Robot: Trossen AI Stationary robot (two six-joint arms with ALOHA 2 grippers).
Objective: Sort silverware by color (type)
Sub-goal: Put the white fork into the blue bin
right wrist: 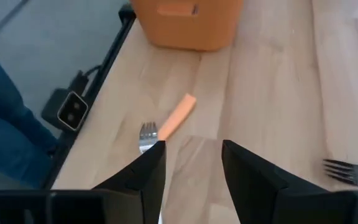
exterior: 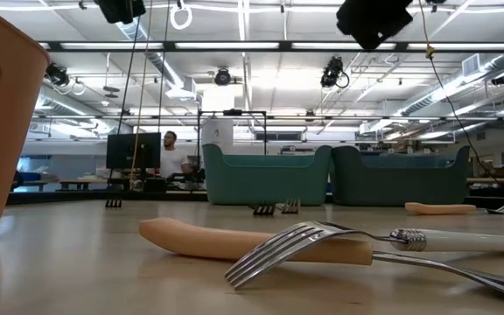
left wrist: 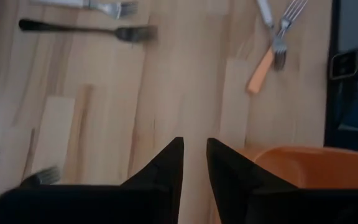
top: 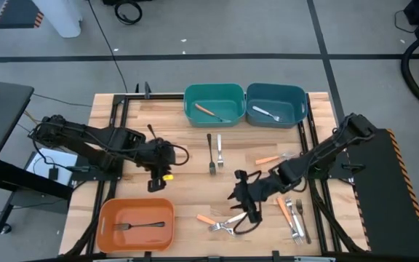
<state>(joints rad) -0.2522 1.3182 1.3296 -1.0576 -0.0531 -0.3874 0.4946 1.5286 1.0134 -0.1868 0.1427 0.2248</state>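
Observation:
My right gripper (top: pixel 244 198) hovers open over the table's near middle; in its wrist view the fingers (right wrist: pixel 191 163) stand apart just short of an orange-handled fork (right wrist: pixel 169 121). That fork lies flat crossed with a silver fork. My left gripper (top: pixel 158 173) hangs above the bare wood (left wrist: pixel 194 155) beyond the orange bin (top: pixel 137 224), fingers a narrow gap apart, holding nothing. A dark fork (top: pixel 210 151) and a silver fork (top: pixel 220 151) lie side by side mid-table. More forks lie at the right (top: pixel 293 215), and another orange-handled fork (top: pixel 271 158) lies farther back.
The teal bin (top: pixel 213 104) holds an orange-handled fork. The blue bin (top: pixel 275 104) holds a silver one, and the orange bin holds a dark one (top: pixel 142 226). Both far bins sit at the table's far edge. A black frame rail (top: pixel 122 138) runs along the left side.

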